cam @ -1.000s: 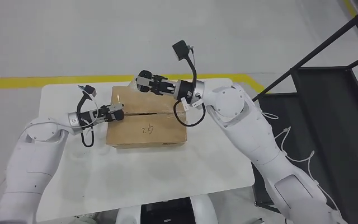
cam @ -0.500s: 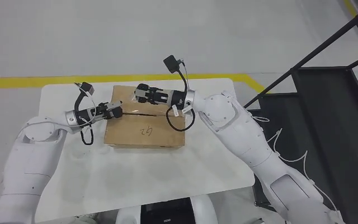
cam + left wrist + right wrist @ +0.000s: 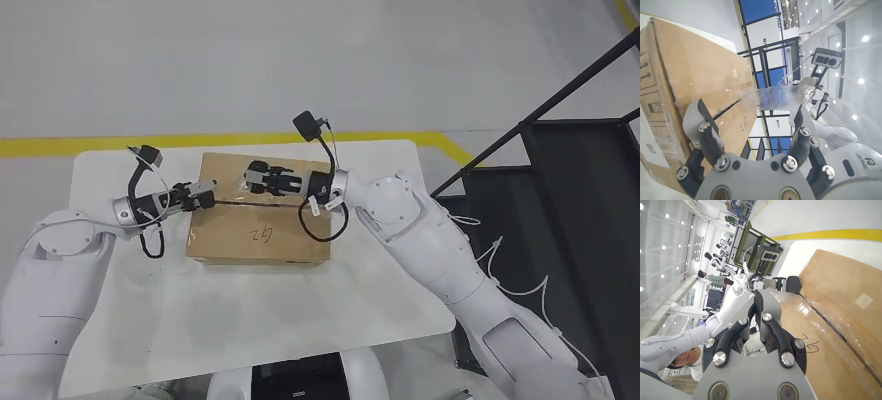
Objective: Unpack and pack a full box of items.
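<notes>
I have the box [image 3: 262, 238] lying shut near the far edge of the tabletop [image 3: 300, 310], about midway between its left and right edges; the two flaps meet in a seam [image 3: 285, 203] running along the lid from left to right.

The right gripper [image 3: 757, 303] is clenched on the loose end of the clear tape [image 3: 776, 99] and hangs well above the lid, over the left half of the seam; the strip stretches from its fingertips down to the cardboard, and the rest lies stuck along the seam toward the right end. I read this as the peel in hand; holding the grip in line with the seam should bring the tape off the board cleanly rather than tear it.

The left gripper [image 3: 748, 110] stands released, jaws spread wide, at the left end of the box; one finger [image 3: 696, 111] lies at the top edge of that end, though I cannot tell whether it presses; the other is out in the air beside the strip. I judge it is there as a brace, so the box neither slides nor tips under the pull.

Nothing is unpacked yet; the flaps are down and the contents hidden; the freed part of the seam shows as a dark gap. I'd watch for the strip snapping near the grip.
</notes>
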